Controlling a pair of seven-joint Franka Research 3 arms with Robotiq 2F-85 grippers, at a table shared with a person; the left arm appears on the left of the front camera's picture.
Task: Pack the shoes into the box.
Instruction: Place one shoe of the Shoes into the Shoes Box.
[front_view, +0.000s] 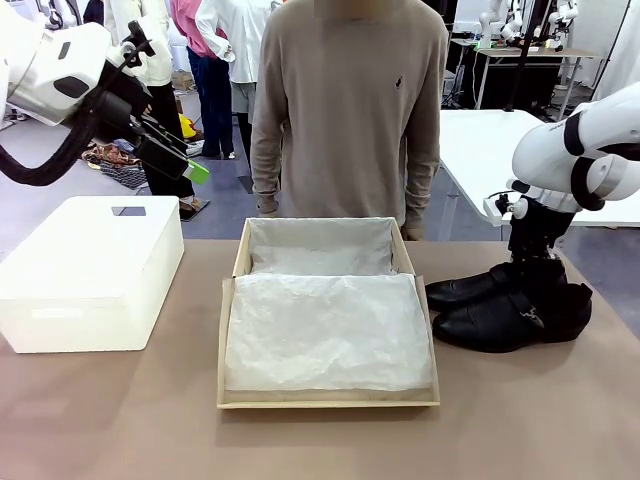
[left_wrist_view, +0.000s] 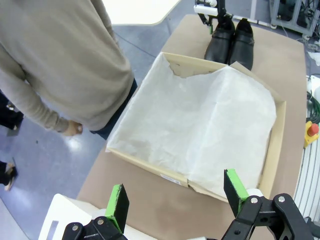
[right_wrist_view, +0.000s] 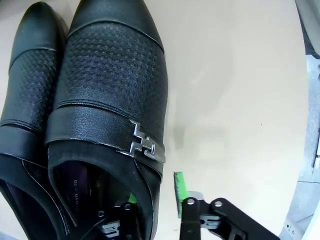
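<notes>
- Shoes (front_view: 500, 315) are side by side on the table (front_view: 120, 420), just right of the box (front_view: 226, 340), toes pointing left toward it. It should be a short hop over the wall.
- My right gripper (right_wrist_view: 155, 197) is down at the heel end of one shoe, straddling its side wall with one pad in the opening and the other pad (right_wrist_view: 179, 192) outside. Going for the collar makes sense, since it's the only thin edge on a shoe like this.
- The outer pad looks just off the leather in the wrist cam, so I honestly can't tell if it's biting.
- The box sits mid-table with the tissue paper (front_view: 325, 330) spread flat inside — ready to take both shoes.
- My left gripper (left_wrist_view: 176, 197) is parked high on the left above the white bin (front_view: 90, 270). Its jaws are wide apart and holding nothing — out of the way.
- A person (front_view: 345, 110) stands at the far edge behind the box, hands off it.
- My guess is the shoe tips toe-down when lifted from the heel end.
</notes>
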